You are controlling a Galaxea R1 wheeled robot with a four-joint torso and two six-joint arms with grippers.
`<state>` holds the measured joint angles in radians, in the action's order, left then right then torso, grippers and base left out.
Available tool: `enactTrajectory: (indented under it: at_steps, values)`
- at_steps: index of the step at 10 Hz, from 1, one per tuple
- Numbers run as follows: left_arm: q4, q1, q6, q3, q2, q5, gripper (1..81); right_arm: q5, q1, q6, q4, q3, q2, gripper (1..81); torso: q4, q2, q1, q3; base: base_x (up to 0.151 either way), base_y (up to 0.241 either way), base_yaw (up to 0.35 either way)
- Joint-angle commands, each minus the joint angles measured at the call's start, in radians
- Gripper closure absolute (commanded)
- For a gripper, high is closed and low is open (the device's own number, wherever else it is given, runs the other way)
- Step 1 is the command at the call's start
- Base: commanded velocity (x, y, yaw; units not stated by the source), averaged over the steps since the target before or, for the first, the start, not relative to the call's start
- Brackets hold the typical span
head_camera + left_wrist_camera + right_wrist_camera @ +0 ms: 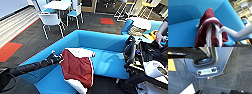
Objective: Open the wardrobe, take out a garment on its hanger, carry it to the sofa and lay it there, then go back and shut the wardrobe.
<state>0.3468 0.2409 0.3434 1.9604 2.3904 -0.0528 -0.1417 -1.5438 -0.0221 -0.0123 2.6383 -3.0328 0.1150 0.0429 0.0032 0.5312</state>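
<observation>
The left hand (59, 59) pinches the thin white plastic hanger (233, 32), holding the maroon-red, white-sleeved varsity jacket (78, 68) over the bright blue upholstered sofa (105, 47) seat's front edge. Released here, it could slide floorward.

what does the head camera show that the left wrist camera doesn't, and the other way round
Head view alone: the left arm reaching in, its hand at the top of the jacket; white chairs on dark carpet beyond the sofa, and a person's hand at the far right. Left wrist view alone: the white hanger close up, running into the jacket's collar. Both: the maroon jacket with white trim over the blue sofa.
</observation>
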Motion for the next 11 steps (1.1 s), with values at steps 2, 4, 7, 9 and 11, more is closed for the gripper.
enactTrajectory:
  at_steps: [2,4,7,9,11]
  values:
    - [-0.026,-0.108,0.002,-0.025,-0.063,0.007,81.1,0.077,-0.025,-0.001,-0.006,-0.005,0.007,1.0,-0.014,0.0,0.0,0.0,0.0,0.0,0.0]
    - [-0.055,-0.058,0.002,-0.025,-0.074,0.022,81.1,0.077,-0.025,-0.001,-0.008,-0.005,0.006,1.0,-0.016,0.0,0.0,0.0,0.0,0.0,0.0]
    - [-0.101,0.013,0.002,-0.028,-0.085,0.05,81.1,0.077,-0.025,-0.001,-0.011,-0.003,0.001,1.0,-0.016,0.0,0.0,0.0,0.0,0.0,0.0]
    - [-0.108,0.039,0.002,-0.028,-0.092,0.068,81.1,0.076,-0.025,-0.001,-0.011,-0.005,0.001,1.0,-0.016,0.0,0.0,0.0,0.0,0.0,0.0]
    - [-0.109,0.082,0.002,-0.026,-0.095,0.096,81.1,0.074,-0.026,-0.002,-0.011,-0.005,0.0,1.0,-0.016,0.0,0.0,0.0,0.0,0.0,0.0]
